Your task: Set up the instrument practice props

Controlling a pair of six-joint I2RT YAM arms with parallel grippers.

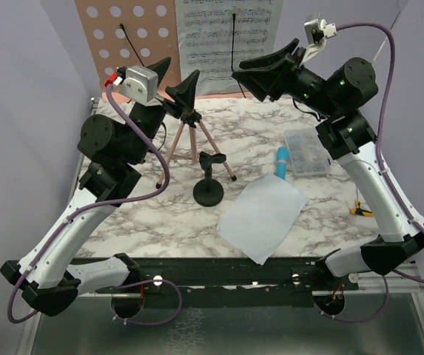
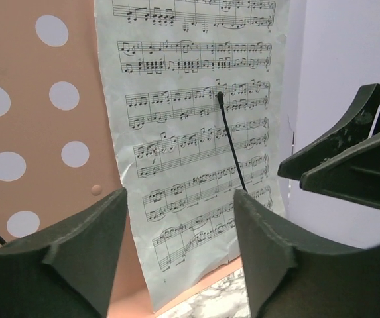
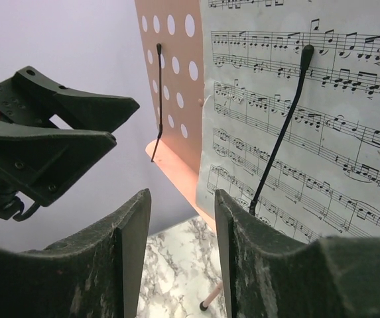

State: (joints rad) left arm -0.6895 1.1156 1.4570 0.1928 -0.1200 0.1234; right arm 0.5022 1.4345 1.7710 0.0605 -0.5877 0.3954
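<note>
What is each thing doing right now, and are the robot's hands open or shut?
Pink music stand: upright at the back.
Page on the stand: standing up, tucked behind the wire arm.
Loose page: lying flat on the table.
Blue microphone: lying down, not on its stand.
Black mic stand: upright, empty.
Left hand: open, empty.
Right hand: open, empty.

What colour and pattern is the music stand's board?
The music stand is salmon pink, dotted with round holes; best in the left wrist view.

Sheet-music pages [image 1: 230, 44] two; music stand [image 1: 123, 44], microphone [image 1: 281, 161], mic stand [image 1: 209, 192], box [image 1: 305, 154] one each.
</note>
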